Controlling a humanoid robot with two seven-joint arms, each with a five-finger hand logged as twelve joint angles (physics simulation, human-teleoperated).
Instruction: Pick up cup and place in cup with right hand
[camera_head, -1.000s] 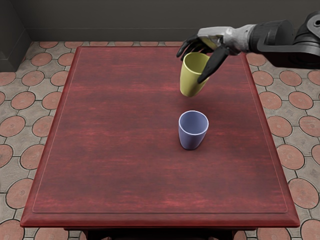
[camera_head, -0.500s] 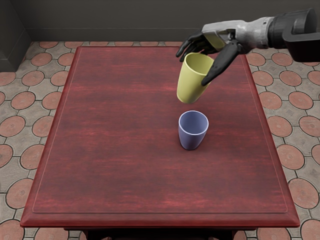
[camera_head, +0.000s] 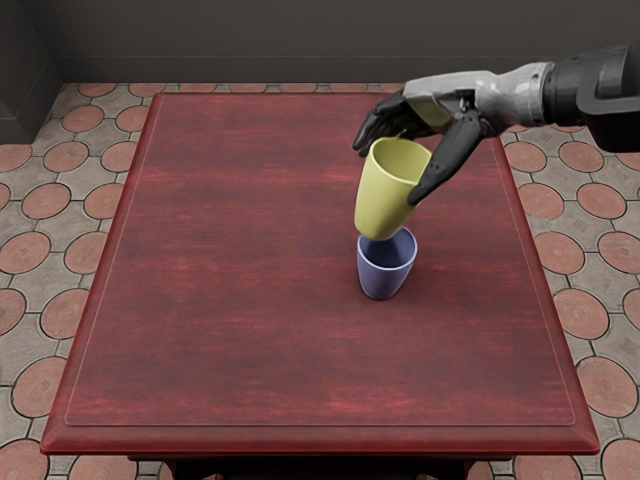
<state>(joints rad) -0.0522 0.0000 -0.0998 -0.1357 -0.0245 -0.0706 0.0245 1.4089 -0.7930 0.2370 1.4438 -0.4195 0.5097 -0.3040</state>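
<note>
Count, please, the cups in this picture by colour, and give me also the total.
Yellow cup: 1, held by the right robot hand
Blue cup: 1, upright on the table
Total: 2 cups

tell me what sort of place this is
Likely a simulated room set up for table work: a dark wall behind, a floor of round reddish tiles set in grey, and a red wood-look table in the middle.

A dark red wooden counter (camera_head: 230, 260) with a raised border carries an upright blue cup (camera_head: 385, 280) right of its middle.
</note>
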